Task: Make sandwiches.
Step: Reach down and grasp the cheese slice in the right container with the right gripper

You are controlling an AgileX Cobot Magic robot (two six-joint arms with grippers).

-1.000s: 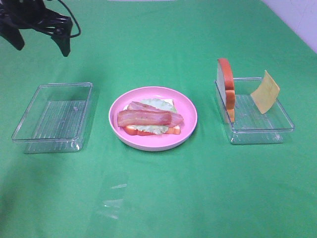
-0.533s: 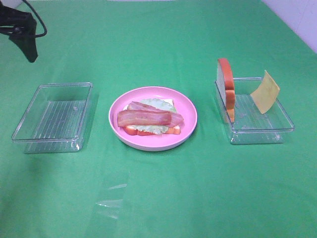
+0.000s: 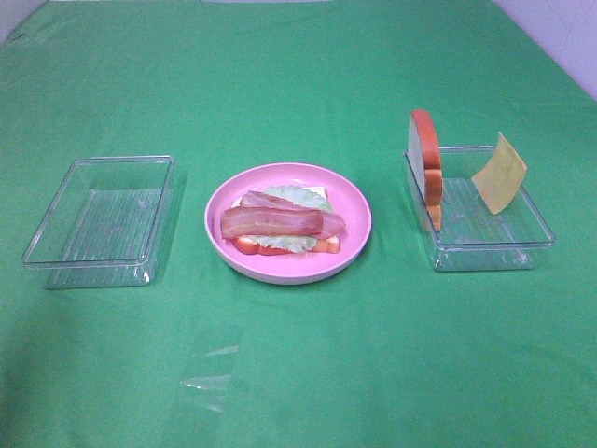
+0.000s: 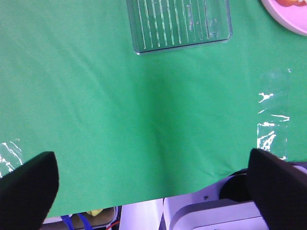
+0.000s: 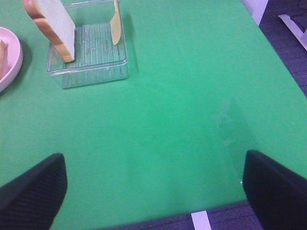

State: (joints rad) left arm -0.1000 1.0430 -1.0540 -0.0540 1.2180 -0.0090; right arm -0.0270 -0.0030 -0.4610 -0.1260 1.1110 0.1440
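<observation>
The open sandwich lies on the pink plate (image 3: 354,201): a bread slice (image 3: 325,245), a lettuce leaf (image 3: 297,195) and bacon strips (image 3: 275,222) on top. A second bread slice (image 3: 426,159) stands on edge in the right clear tray (image 3: 485,247), and a yellow cheese square (image 3: 500,173) leans on its far wall. Neither gripper shows in the exterior view. In the left wrist view the left gripper (image 4: 153,191) is open and empty over bare cloth, well short of the empty tray (image 4: 180,24). The right gripper (image 5: 153,196) is open and empty, short of the bread (image 5: 53,26) and cheese (image 5: 115,21).
An empty clear tray (image 3: 103,224) sits left of the plate. Shiny clear tape patches (image 3: 210,378) lie on the green cloth near the front. The table's front edge and the robot base (image 4: 230,211) show in the left wrist view.
The left arm, seen at the far upper left before, has pulled back out of the exterior view. The food and trays have not moved.
</observation>
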